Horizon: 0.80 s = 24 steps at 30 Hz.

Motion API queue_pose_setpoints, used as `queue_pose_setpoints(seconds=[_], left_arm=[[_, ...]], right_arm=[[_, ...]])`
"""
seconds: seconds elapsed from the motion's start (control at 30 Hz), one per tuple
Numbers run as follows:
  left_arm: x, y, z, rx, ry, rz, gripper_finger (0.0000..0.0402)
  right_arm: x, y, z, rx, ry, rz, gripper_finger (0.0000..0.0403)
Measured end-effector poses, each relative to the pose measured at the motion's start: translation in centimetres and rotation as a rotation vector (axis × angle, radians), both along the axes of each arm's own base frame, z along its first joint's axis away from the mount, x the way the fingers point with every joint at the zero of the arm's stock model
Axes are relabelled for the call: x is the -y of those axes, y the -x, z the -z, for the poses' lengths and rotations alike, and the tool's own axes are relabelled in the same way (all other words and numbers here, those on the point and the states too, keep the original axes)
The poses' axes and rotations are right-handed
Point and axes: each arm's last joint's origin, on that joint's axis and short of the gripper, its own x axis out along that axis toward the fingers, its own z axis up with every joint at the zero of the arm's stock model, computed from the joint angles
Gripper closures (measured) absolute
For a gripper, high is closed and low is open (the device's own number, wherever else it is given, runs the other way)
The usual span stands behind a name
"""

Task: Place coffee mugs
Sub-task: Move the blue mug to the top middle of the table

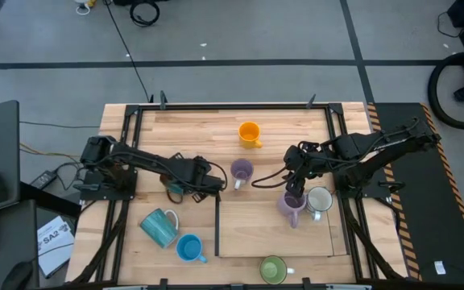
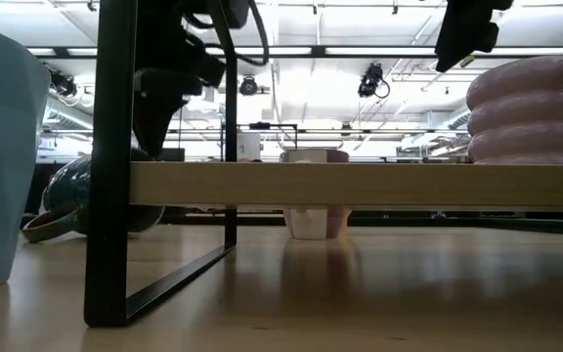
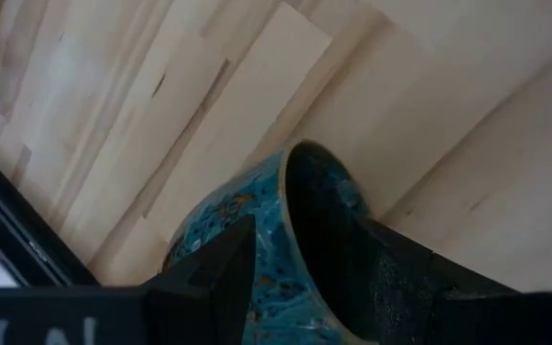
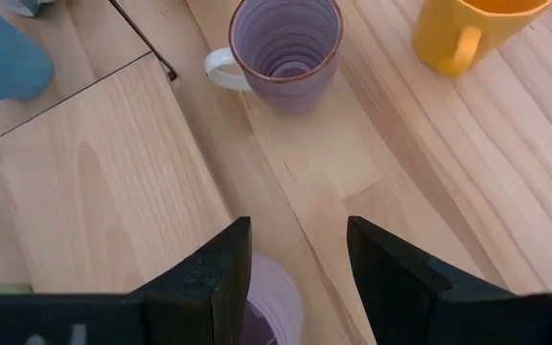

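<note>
Left wrist view is showing the left hand (image 3: 300, 287) open over the dark teal mug (image 3: 257, 230) (rim between fingers); right hand (image 4: 295, 278) is gaping, empty, at three o'clock.

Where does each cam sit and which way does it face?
High: overhead, straight down on the table; both arms show.
Low: table-top height, level across into the room; arm parts hang from above.
Left wrist: on the left arm, facing the dark teal mug; left gripper astride its rim.
Right wrist: on the right arm, over a purple mug and the orange mug; right gripper open.
Shared: high and right wrist both show the orange mug.
</note>
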Motion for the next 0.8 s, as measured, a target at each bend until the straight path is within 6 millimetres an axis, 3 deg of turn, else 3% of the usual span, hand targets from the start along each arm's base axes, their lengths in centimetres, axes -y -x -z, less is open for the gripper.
queue_pose_setpoints(seconds=[0.33, 0.8], left_arm=[[0.0, -0.1, 2.0, -0.151, -0.034, 0.008, 0.0225], [0.0, 0.3, 2.8, -0.257, -0.029, 0.005, 0.0229]], right_arm=[[0.0, 0.0, 0.0, 0.002, 0.000, 0.000, 0.0224], [0.0, 0.0, 0.0, 0.006, -0.001, 0.000, 0.0224]])
